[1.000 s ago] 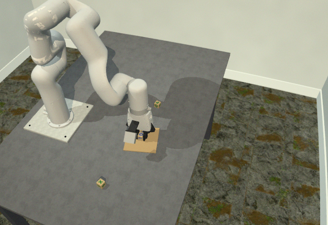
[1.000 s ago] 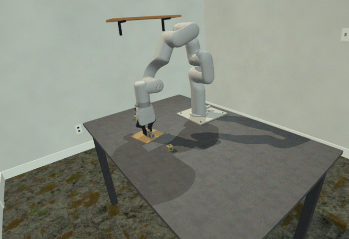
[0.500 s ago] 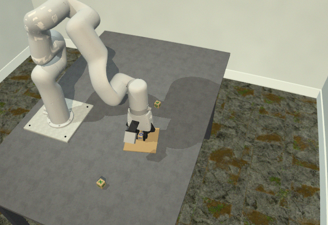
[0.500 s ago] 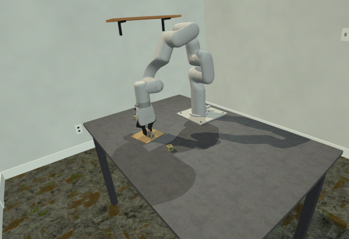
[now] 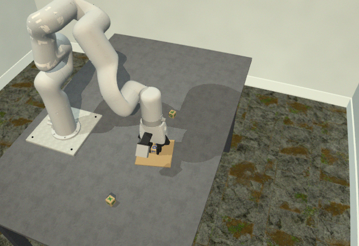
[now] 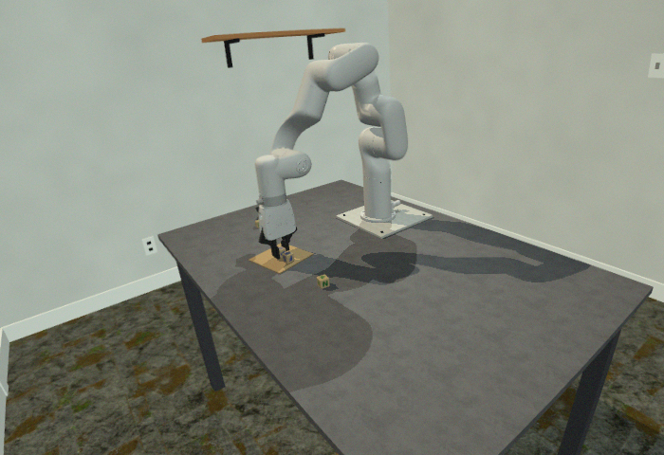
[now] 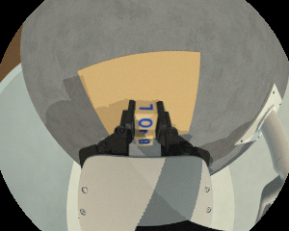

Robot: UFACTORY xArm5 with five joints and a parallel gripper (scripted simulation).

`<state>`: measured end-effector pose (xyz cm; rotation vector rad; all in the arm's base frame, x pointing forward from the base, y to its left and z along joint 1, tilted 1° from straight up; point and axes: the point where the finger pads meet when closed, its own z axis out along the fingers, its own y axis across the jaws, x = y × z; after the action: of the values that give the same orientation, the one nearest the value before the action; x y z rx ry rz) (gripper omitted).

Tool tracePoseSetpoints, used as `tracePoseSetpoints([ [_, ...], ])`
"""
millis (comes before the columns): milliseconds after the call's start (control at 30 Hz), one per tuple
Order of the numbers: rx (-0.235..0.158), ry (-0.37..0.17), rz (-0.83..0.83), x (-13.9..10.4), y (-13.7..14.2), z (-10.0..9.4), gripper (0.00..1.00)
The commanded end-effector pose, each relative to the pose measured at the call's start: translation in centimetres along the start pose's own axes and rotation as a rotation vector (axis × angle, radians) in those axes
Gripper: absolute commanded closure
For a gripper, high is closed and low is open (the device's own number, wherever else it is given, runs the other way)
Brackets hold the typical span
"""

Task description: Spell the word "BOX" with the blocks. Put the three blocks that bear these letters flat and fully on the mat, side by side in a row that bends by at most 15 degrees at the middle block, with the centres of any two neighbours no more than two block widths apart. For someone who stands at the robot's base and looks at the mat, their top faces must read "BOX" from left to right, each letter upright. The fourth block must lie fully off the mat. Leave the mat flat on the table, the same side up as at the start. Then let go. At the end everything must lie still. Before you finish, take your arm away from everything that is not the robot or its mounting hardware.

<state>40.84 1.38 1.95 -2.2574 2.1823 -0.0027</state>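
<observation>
Step in hand, as I judge it: setting the middle letter. My end effector (image 5: 155, 148) (image 6: 282, 254) (image 7: 145, 109) is closed on the O block (image 5: 154, 146) (image 6: 287, 257) (image 7: 144, 122), one finger against each side, low over the mat (image 5: 158, 161) (image 6: 268, 263) (image 7: 154, 72). The mat lies between my base and the desk edge opposite it. Whether the block bears fully on the mat I cannot confirm.

Beside the O, on its left as seen from my base, the wrist view shows part of the B block (image 7: 144, 141); any gap between them cannot be made out.

Outstanding: the X block (image 5: 110, 199) (image 6: 322, 282) sits off the mat, towards the desk edge on my right, X uppermost and set askew to the mat. The spare block (image 5: 172, 114) (image 6: 257, 224) is off the mat on the other side, where it may remain.

Next move, in my judgement: confirm seating, part the fingers evenly and rise straight, without dragging the O or nudging the B. The X should then be fetched, squared and placed right of the O.

Condition of the held block: small pale wooden cube, blue lettering, O on top, an L on one side face; no tilt evident.
</observation>
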Motion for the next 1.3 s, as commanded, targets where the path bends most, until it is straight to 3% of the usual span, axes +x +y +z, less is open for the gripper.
tracePoseSetpoints([
  [0,0.004,0.0,0.0,0.0,-0.13,-0.01,0.79],
  [1200,0.004,0.0,0.0,0.0,-0.13,-0.01,0.79],
  [1267,0.004,0.0,0.0,0.0,-0.13,-0.01,0.74],
])
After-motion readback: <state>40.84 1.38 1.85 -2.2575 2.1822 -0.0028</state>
